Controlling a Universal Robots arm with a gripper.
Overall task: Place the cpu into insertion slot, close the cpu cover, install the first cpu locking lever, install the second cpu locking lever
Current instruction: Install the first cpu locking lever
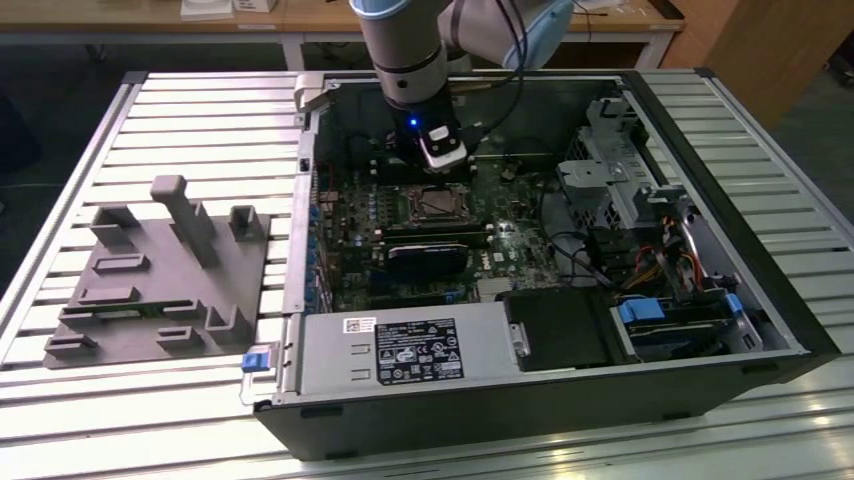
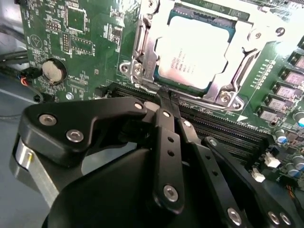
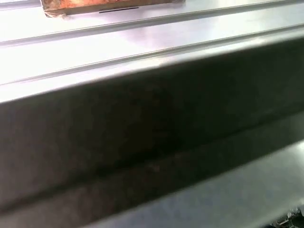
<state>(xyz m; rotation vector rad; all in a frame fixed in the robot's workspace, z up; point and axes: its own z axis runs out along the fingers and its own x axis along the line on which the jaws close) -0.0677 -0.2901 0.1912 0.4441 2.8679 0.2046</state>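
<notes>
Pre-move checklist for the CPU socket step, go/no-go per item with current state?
1. cpu seated in the insertion slot: ok, its pale top lies flat inside the frame in the second wrist view.
2. cpu cover down over the chip: ok, the metal frame lies around the chip's edges.
3. Locking levers latched: cannot tell.
4. gripper empty: ok, fingers together, nothing between them.
5. Gripper position: ok, tips just off the socket edge nearest the memory slots.
6. Tip contact with the board: cannot tell.
</notes>
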